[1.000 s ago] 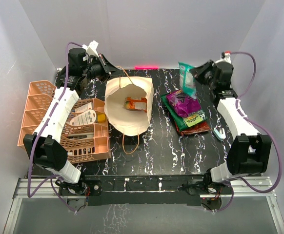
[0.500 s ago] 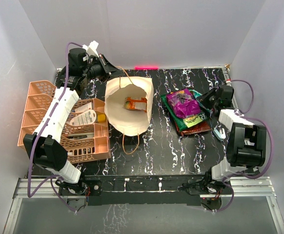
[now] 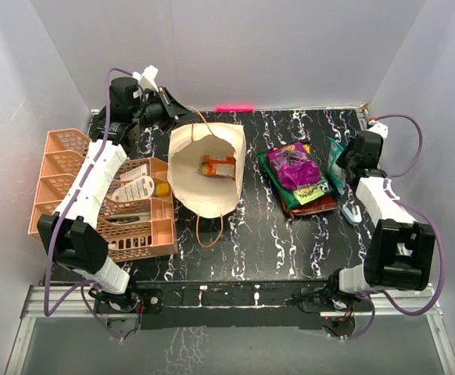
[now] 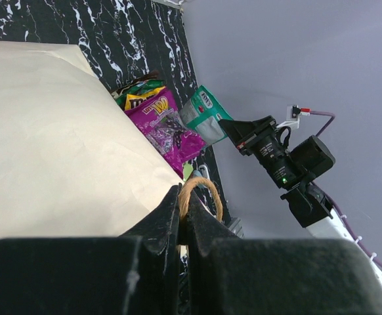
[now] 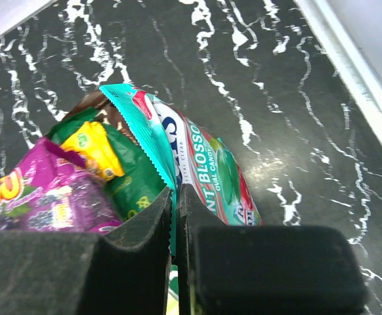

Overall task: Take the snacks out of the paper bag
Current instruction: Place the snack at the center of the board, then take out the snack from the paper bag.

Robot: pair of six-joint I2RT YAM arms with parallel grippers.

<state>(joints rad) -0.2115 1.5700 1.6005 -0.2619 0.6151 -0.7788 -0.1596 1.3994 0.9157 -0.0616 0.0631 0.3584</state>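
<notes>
The paper bag [image 3: 188, 152] stands upright at table centre, mouth up, with an orange-yellow packet [image 3: 216, 166] inside. My left gripper [image 3: 173, 112] is at the bag's far side, shut on one thin handle [image 4: 202, 191] that loops out past the closed fingers [image 4: 186, 197]. Right of the bag lies a pile of snacks: purple [image 3: 292, 166], green [image 3: 309, 192], dark brown [image 3: 318, 208]. My right gripper [image 5: 176, 193] is shut on the edge of a teal packet [image 5: 207, 161], held at the pile's right side [image 3: 335, 158].
An orange mesh basket [image 3: 59, 168] with white tubes and bottles [image 3: 134, 187] stands left of the bag. A small white-teal object [image 3: 352, 212] lies near the right arm. The bag's other handle [image 3: 209, 231] trails toward me. Walls close in on three sides.
My right arm has brought the teal packet down from above the back of the table to the right side of the snack pile, folding back. The left arm and bag have not moved.
</notes>
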